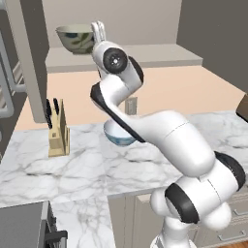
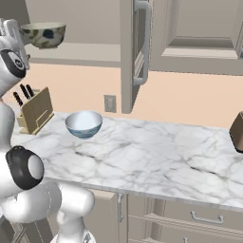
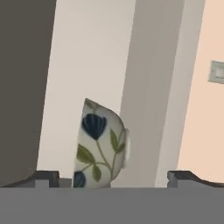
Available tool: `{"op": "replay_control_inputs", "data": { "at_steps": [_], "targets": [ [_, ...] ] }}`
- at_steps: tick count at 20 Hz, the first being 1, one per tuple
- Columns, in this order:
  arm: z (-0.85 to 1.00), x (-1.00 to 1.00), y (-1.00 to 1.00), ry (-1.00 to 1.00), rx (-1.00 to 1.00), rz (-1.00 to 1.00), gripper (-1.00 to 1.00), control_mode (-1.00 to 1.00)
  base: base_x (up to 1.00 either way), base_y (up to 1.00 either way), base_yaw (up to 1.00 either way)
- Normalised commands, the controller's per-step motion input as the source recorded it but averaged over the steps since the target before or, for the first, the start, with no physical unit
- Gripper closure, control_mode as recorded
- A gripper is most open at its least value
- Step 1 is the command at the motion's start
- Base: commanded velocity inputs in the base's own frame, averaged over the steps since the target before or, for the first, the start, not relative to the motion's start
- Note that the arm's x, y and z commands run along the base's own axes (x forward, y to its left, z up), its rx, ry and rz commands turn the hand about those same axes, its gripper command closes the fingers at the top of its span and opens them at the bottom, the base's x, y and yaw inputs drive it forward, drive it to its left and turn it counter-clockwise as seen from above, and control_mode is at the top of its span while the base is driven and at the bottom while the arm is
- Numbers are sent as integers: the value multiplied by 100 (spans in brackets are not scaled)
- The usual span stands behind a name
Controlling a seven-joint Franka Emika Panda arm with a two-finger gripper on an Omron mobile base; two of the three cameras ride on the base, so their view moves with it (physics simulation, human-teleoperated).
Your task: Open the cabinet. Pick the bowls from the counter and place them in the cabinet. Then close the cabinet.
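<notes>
The arm (image 1: 160,140) rises from the near edge of the counter (image 1: 97,169) and reaches up to the cabinet (image 1: 131,55), whose doors stand open. The gripper (image 3: 113,178) is spread wide, its fingertips (image 3: 43,177) on either side of the olive bowl (image 3: 100,144), apart from it and holding nothing. That bowl (image 1: 75,38) sits upright on the cabinet's bottom shelf, at its left end, with the gripper just right of it in the left base view. The blue bowl (image 2: 84,124) stands on the counter below, near the wall, between a knife block (image 2: 34,111) and a wall outlet (image 2: 110,103).
</notes>
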Motion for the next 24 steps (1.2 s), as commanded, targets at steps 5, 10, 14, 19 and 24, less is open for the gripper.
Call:
{"op": "replay_control_inputs", "data": {
  "at_steps": [5,10,14,19,24],
  "targets": [
    [1,-73,-96,5,17,-7,-100,-100,0,0,0],
    [0,-64,-82,22,6,-2,-100,-100,0,0,0],
    [-3,-21,-46,25,0,2,-100,-100,0,0,0],
    [-29,-29,-45,24,2,6,-100,-100,0,0,0],
    [-35,-24,-20,16,0,11,-100,-100,0,0,0]
  ]
}}
